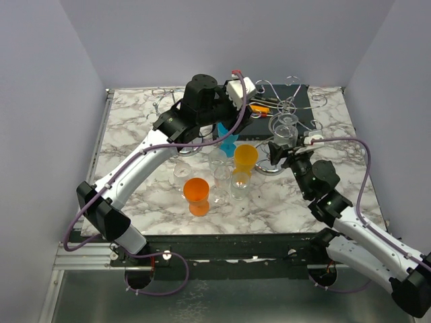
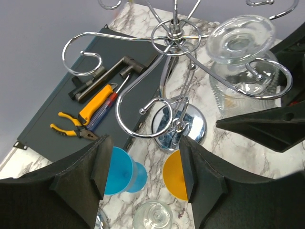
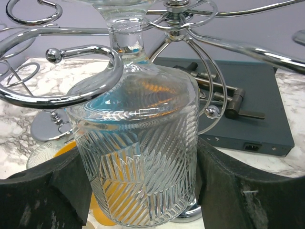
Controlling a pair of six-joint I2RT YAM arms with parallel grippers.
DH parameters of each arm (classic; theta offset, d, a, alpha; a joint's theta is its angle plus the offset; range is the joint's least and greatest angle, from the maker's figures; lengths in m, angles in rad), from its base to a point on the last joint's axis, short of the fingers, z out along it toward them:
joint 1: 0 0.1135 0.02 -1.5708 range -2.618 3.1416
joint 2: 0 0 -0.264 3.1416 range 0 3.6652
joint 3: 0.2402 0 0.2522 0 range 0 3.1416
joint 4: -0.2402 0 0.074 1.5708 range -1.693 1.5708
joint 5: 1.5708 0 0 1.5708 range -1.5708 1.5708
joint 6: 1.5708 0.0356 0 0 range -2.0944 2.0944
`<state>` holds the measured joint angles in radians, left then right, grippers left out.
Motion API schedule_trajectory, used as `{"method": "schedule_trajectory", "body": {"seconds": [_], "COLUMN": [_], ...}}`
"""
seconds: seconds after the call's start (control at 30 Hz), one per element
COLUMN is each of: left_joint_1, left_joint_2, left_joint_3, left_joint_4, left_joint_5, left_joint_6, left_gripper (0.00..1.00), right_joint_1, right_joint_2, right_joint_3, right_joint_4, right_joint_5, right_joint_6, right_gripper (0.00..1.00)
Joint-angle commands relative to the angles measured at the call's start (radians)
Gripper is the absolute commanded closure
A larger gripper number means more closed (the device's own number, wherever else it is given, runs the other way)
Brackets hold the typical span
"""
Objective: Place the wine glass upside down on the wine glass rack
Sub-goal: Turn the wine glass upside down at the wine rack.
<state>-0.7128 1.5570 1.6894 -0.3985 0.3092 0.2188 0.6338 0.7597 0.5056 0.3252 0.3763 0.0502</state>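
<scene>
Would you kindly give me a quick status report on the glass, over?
Left gripper open, empty, above rack. Right gripper clasping wine glass, inverted, stem in rack hook. Blue glass, orange glass beneath.

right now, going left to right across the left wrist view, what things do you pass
yellow-handled pliers → blue plastic wine glass → orange plastic wine glass → upside-down clear ribbed wine glass

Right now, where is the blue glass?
In the left wrist view, the blue glass sits on the marble table, just left of the yellow glass and right below the rack's shiny round base.
</scene>
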Motion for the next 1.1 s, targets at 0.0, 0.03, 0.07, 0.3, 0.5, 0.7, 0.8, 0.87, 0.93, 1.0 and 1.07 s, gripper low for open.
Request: {"method": "schedule_trajectory", "body": {"seconds": [0.0,0.03,0.07,0.3,0.5,0.7,0.8,0.87,0.93,1.0,1.07], "left_joint_1": [0.002,0.001,0.001,0.001,0.001,0.0,0.0,-0.001,0.0,0.0,0.0], "left_joint_2": [0.021,0.023,0.025,0.032,0.04,0.047,0.051,0.057,0.063,0.068,0.071], "left_joint_3": [-0.008,-0.006,-0.006,-0.006,0.006,0.011,0.016,0.022,0.031,0.038,0.045], "left_joint_4": [0.005,0.006,0.005,0.006,0.005,0.006,0.005,0.005,0.005,0.006,0.006], "left_joint_5": [0.081,0.086,0.088,0.08,0.052,0.026,0.002,-0.011,-0.024,-0.028,-0.027], "left_joint_6": [0.024,0.025,0.025,0.027,0.029,0.029,0.027,0.027,0.021,0.015,0.012], "left_gripper": [0.37,0.37,0.37,0.37,0.37,0.37,0.38,0.38,0.38,0.38,0.37], "right_joint_1": [0.003,0.004,0.004,0.003,0.004,0.004,0.004,0.003,0.004,0.004,0.004], "right_joint_2": [0.026,0.032,0.035,0.052,0.039,0.02,-0.007,-0.028,-0.043,-0.05,-0.056], "right_joint_3": [-0.003,-0.004,-0.004,0.002,0.005,0.003,-0.015,-0.025,-0.03,-0.03,-0.03], "right_joint_4": [0.157,0.163,0.166,0.151,0.121,0.096,0.098,0.097,0.09,0.071,0.055], "right_joint_5": [-0.023,-0.028,-0.033,-0.117,-0.188,-0.201,-0.212,-0.229,-0.255,-0.269,-0.28], "right_joint_6": [-0.014,-0.015,-0.016,-0.04,-0.073,-0.083,-0.09,-0.095,-0.104,-0.107,-0.103], "right_gripper": [1.0,1.0,1.0,0.99,0.99,0.99,0.99,0.99,0.99,0.99,0.99]}}
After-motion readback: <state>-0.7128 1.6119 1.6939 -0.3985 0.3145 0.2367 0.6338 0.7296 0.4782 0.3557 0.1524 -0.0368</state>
